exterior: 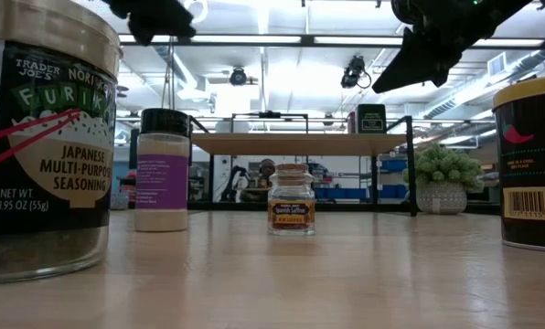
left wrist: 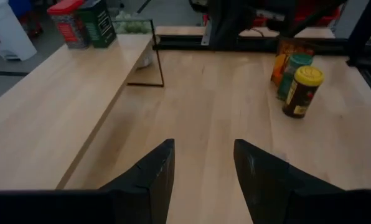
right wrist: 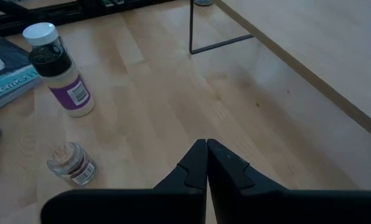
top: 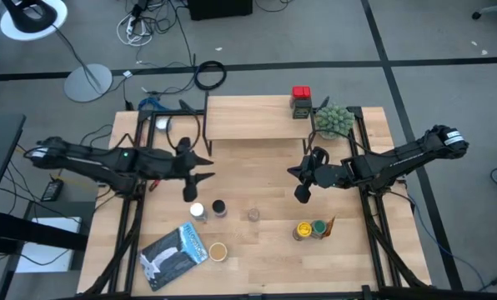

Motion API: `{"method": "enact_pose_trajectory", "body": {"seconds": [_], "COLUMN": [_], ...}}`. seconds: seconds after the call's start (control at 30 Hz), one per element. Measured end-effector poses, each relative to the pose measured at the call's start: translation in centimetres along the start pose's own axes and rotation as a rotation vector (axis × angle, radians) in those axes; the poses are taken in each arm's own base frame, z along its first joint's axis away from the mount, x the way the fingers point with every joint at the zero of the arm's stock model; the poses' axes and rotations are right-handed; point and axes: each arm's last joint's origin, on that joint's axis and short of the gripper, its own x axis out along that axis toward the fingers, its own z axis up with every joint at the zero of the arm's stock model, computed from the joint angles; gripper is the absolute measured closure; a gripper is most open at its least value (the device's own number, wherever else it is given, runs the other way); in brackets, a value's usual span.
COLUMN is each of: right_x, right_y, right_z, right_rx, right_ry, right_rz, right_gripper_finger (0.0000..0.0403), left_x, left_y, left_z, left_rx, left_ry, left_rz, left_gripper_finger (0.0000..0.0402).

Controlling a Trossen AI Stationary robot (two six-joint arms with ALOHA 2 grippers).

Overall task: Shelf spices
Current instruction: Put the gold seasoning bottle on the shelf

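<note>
The shelf [top: 253, 117] is a light wood board on thin black legs at the table's far side. A red-lidded tin [top: 300, 93] and a dark green tin [top: 302, 108] stand on its right end. On the table stand a white-lidded jar [top: 197, 211], a black-lidded jar [top: 219, 207], a small glass jar [top: 253, 215], a yellow-lidded jar [top: 303, 230], a green-lidded jar [top: 318, 227] and a tan-lidded jar [top: 218, 251]. My left gripper [left wrist: 204, 165] is open, in the air left of centre [top: 200, 169]. My right gripper [right wrist: 207, 163] is shut and hovers right of centre [top: 302, 190].
A blue and dark book lies near the table's near left corner. A fuzzy green plant [top: 334, 121] stands at the shelf's right end. An orange packet [top: 330, 223] leans by the green-lidded jar. Bare wood lies between the two grippers in front of the shelf.
</note>
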Motion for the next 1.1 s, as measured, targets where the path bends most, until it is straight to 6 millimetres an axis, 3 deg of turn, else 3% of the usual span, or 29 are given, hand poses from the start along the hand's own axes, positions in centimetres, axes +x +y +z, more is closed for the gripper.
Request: {"method": "enact_pose_trajectory", "body": {"seconds": [0.33,0.87,1.1], "right_x": [0.0,0.0,0.0], "right_y": [0.0,0.1,0.1], "right_z": [0.0,0.0,0.0], "right_rx": [-0.003,-0.005,-0.004], "right_ry": [0.003,0.012,0.012], "right_rz": [0.006,0.025,0.026], "right_gripper_finger": [0.0398,0.0400,0.0395], "left_x": [2.3,3.4,3.5], "left_y": [-0.1,-0.4,-0.4], "left_z": [-0.5,-1.0,-1.0], "left_rx": [-0.024,-0.024,-0.084], "left_ry": [0.046,0.092,0.086], "left_rz": [0.082,0.078,0.085], "left_gripper_finger": [0.0200,0.0012,0.0003]}}
